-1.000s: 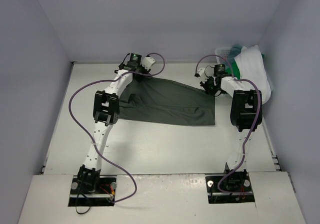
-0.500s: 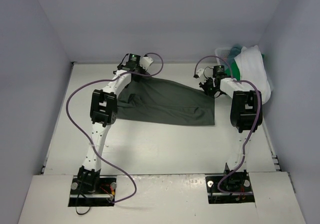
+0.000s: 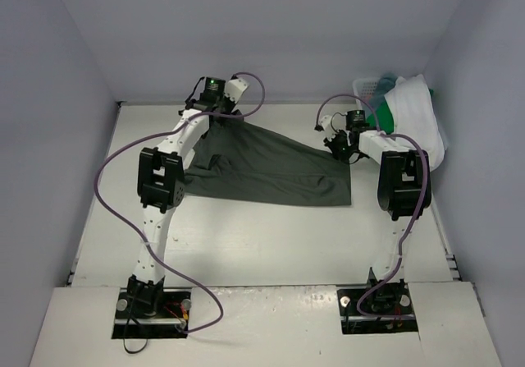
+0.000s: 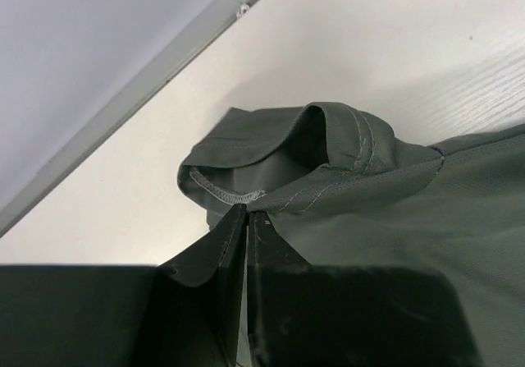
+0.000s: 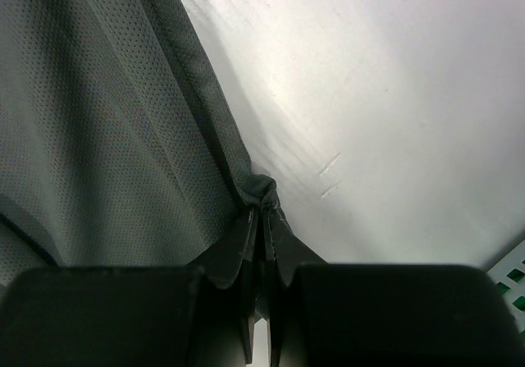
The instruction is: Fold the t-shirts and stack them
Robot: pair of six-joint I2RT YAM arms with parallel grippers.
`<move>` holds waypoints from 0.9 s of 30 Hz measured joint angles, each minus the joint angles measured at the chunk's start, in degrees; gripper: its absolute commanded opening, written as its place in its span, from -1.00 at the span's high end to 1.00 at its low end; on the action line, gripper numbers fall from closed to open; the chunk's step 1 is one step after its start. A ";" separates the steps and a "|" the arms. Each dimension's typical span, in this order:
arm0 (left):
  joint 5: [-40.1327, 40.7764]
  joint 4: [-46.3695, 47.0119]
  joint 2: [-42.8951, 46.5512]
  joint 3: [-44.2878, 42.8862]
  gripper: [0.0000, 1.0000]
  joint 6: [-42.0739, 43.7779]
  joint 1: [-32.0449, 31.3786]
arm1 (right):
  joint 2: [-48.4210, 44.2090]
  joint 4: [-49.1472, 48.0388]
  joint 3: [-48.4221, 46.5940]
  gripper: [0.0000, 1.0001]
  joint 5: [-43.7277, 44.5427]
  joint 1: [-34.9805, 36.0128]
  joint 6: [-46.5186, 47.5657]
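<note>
1. The dark grey-green cloth t-shirt (image 3: 271,170) lies spread on the white table (image 3: 246,244), in its far half, between the two arms.
2. The left gripper (image 4: 246,213) is clenched on a hemmed corner at the far left of this shirt. Its jaws are pressed together with the cloth between them, and a small loop of stitched hem stands up just beyond the tips.
3. The right gripper (image 5: 264,207) is closed on the far right corner. In the right wrist view only a thin pinch of the edge sits between the jaws.
4. The cloth looks light, soft and limp, with a fine mesh weave. I judge that it will sag between the two holds and will not keep any shape by itself. It is not fragile, but a thin pinch such as the right one may slip out under a pull.
5. The best places to hold seem to be the hems and corners, where the cloth is doubled and thicker. Two corners of the same edge keep that edge stretched for a fold.
6. A white cloth t-shirt (image 3: 414,108) and a bright green cloth t-shirt (image 3: 381,114) are heaped at the white plastic lattice basket (image 3: 367,84) in the far right corner. They wait there, not folded. A teal-blue one I cannot make out.
</note>
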State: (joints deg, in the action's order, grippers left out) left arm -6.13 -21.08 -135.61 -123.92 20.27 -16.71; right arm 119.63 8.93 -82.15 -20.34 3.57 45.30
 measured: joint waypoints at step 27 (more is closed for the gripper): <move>-2.99 -3.56 4.94 6.58 1.00 -1.25 -0.22 | 1.20 -8.74 -0.63 1.00 17.70 0.90 -12.13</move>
State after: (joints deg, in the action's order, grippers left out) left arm -9.13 -24.64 -130.67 -117.34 19.03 -16.93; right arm 120.84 0.19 -82.78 -2.63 4.47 33.17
